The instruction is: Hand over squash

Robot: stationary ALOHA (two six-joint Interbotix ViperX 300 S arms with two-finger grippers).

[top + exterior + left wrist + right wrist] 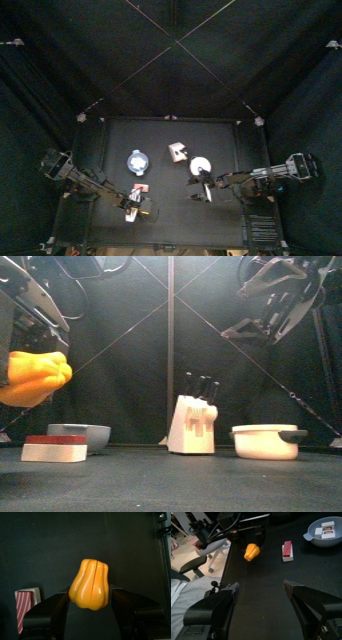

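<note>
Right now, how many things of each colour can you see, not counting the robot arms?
Yellow-orange: 1, the squash
Red-and-white: 1, the striped box
Grey: 1, the bowl
White: 2, the knife block and the round dish
Total: 5

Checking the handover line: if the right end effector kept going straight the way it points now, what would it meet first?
Probably the squash, held up in the left end effector; it lies ahead between the right end effector's open jaws, slightly off-centre. Depth is unclear.
</note>
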